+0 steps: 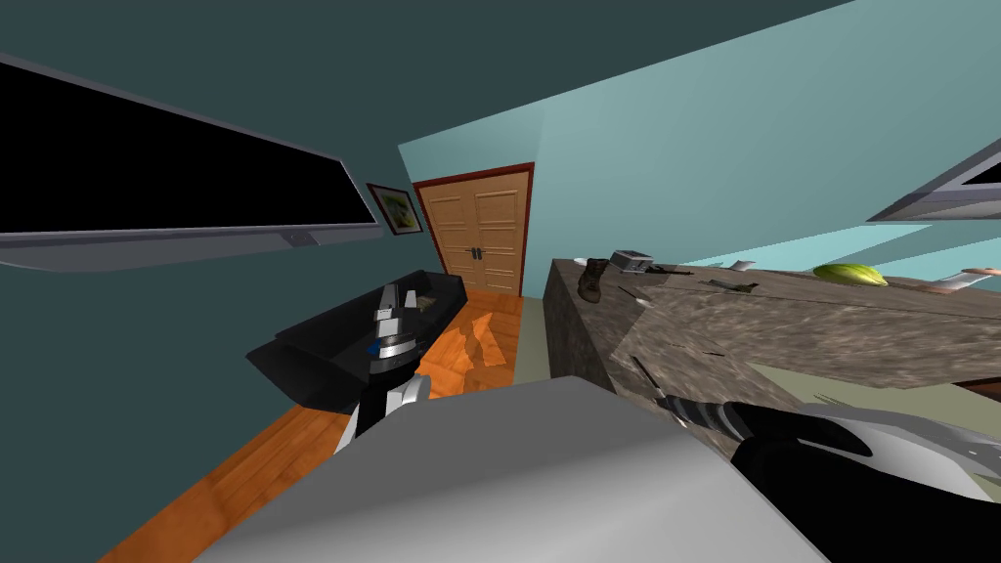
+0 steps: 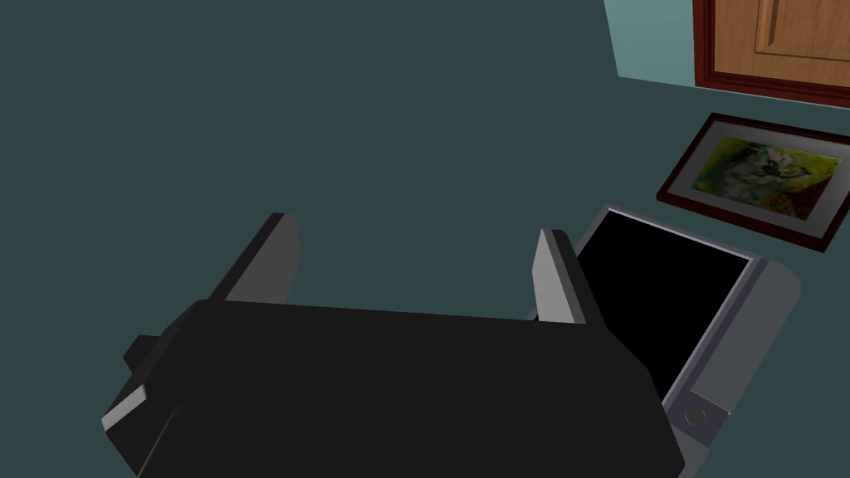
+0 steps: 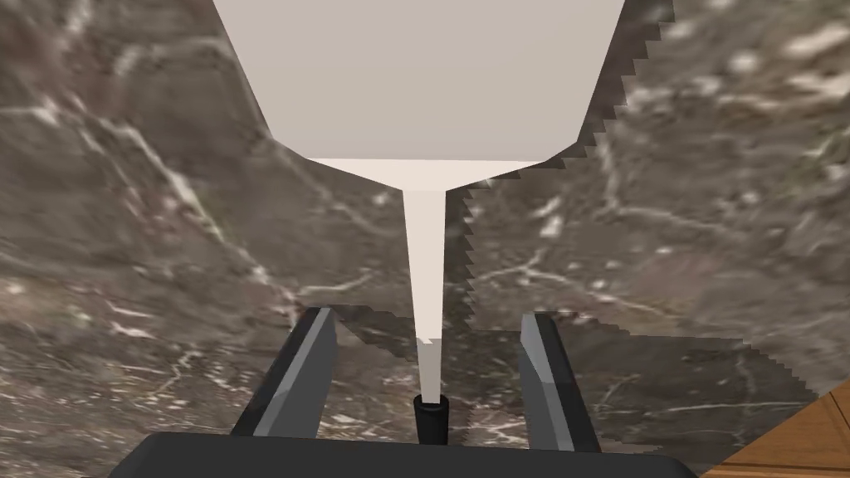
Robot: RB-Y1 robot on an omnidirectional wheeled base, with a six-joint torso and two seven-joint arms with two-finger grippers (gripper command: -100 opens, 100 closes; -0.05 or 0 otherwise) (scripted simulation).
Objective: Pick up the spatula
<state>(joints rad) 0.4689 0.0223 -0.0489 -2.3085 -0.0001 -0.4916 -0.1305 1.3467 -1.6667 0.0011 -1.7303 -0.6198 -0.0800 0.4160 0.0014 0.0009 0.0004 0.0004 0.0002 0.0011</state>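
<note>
Brown marbled counter [image 3: 124,249] lies under the right gripper [image 3: 427,314] — jaws apart, either side of the white spatula [image 3: 423,83], whose thin neck and dark handle end sit between them, touching neither. The left gripper [image 2: 415,224] is held up before a dark teal wall [image 2: 332,99] — jaws apart too

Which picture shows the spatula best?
The right wrist view: the white spatula lies close up on the brown counter, its dark handle end inside the open right pincer. In the head view it is too small to tell beside my right arm. The left wrist view faces a wall.
</note>
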